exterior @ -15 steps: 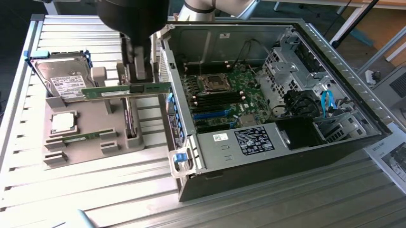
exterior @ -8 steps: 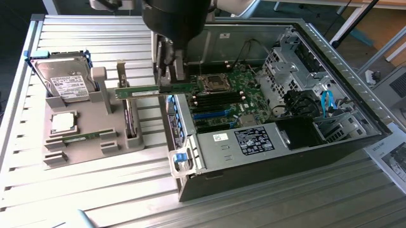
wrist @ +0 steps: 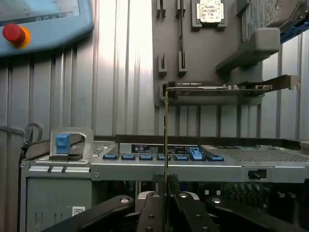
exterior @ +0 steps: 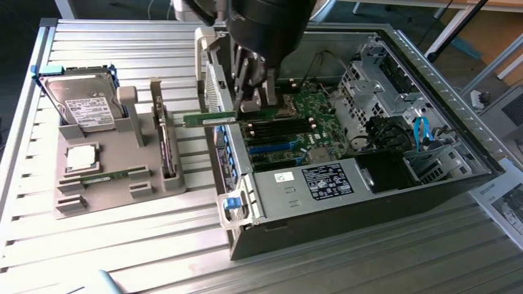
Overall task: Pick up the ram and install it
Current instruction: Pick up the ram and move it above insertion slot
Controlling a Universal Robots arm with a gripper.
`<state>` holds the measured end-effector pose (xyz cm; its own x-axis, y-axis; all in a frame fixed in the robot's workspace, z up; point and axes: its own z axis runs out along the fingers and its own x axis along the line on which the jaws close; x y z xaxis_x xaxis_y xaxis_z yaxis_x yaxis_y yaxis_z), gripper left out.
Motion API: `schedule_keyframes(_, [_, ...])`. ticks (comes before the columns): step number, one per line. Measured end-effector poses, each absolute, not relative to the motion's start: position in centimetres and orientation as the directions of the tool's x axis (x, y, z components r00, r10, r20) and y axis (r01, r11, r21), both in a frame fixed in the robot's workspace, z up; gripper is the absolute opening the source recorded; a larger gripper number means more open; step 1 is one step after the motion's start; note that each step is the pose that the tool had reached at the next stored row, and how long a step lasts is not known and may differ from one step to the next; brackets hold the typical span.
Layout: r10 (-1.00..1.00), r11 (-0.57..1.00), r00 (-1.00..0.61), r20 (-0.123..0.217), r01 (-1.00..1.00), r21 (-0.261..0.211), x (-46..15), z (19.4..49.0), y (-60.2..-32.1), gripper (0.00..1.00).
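Holds the ram (exterior: 208,117) in the gripper (exterior: 247,110), with the fingers pressed together on its two flat faces, near one end as far as can be told. Hangs level in the air over the open case (exterior: 343,233), with the free end reaching past the case wall toward the exterior view's left and the slots (exterior: 282,130) of the board just below. Appears edge-on in the wrist view, as a thin line running away from the fingertips. Seems very light and stiff, yet thin and fragile: probably cracks under a sideways push, and may slip on its smooth faces. Better to grip on the flat faces, away from the contact edge, without hard pressure on the chips. Has a twin, a second stick (exterior: 105,178), lying in the gray holder (exterior: 114,197) well apart at the left.
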<state>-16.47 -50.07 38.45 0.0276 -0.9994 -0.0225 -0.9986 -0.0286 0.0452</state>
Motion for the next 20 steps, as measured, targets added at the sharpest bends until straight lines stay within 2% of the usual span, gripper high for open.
schedule_keyframes(20, [-0.999,-0.029,0.028,-0.022,-0.999,0.045,-2.6,36.4,-50.1,0.13])
